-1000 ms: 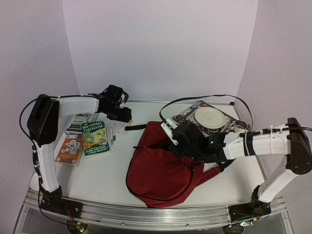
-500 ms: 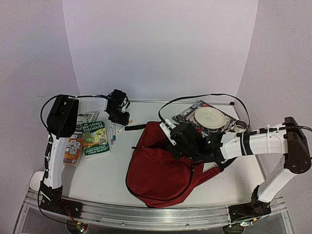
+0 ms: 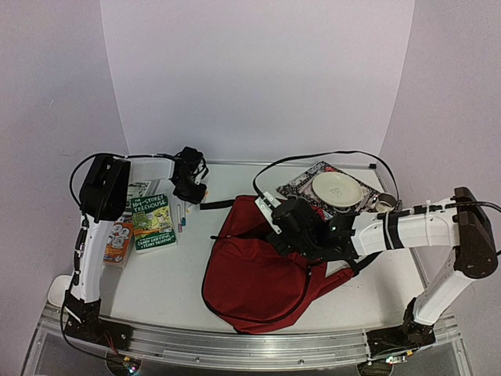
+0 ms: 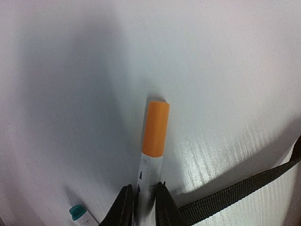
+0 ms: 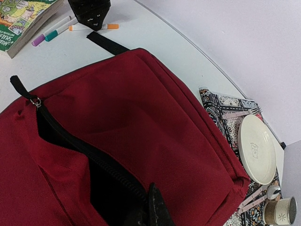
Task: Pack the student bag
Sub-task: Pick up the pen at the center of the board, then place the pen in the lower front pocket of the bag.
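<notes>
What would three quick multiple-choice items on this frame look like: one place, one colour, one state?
1. Where does the white plate sit?
A. On the green book
B. On the patterned mat at the far right
C. At the table's near left corner

2. What colour is the cap of the marker between the left pincer's fingers?
A. Orange
B. Teal
C. Purple

3. What state is the student bag's main zipper in?
A. Fully closed
B. Open, dark interior showing
C. Closed and covered by the plate

Answers:
1 B: the top view shows the plate resting on the mat.
2 A: the left wrist view shows an orange cap just ahead of the fingers.
3 B: the right wrist view shows the zipper parted over a dark gap.
</notes>
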`<state>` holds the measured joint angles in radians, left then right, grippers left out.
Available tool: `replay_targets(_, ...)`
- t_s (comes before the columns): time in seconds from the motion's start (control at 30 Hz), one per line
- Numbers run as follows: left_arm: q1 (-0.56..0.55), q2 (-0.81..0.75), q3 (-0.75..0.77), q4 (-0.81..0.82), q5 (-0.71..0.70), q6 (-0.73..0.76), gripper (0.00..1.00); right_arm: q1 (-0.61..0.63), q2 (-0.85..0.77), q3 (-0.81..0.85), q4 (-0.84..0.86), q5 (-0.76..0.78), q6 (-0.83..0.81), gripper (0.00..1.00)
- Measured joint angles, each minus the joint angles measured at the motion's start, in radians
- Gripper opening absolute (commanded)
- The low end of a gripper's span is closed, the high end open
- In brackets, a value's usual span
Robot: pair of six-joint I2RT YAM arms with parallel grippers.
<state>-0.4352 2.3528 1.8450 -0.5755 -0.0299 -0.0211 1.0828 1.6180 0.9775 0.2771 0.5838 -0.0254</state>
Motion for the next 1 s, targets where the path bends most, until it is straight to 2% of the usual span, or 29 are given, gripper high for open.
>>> replay_targets(0.1, 0.003, -0.015, -0.026, 0.019, 0.011, -0.007, 0.05, 0.000, 0.000, 0.000, 0.000, 0.004, 0.012, 0.00)
replay_targets(0.3, -0.025, -0.112, -0.184, 0.046, 0.038, -0.045, 0.01, 0.000, 0.000, 0.002, -0.015, 0.008, 0.054, 0.00)
replay_targets(0.6, -0.162, -0.267, -0.398, -0.011, 0.030, -0.147, 0.00, 0.003, 0.000, 0.023, -0.074, -0.002, 0.117, 0.00)
replay_targets(0.77, -0.222, -0.349, -0.499, -0.092, 0.036, -0.197, 0.04, 0.013, 0.000, 0.024, -0.094, -0.003, 0.143, 0.00)
replay_targets(1.0, -0.235, -0.419, -0.584, -0.182, 0.059, -0.222, 0.13, 0.019, 0.000, 0.024, -0.103, -0.003, 0.158, 0.00)
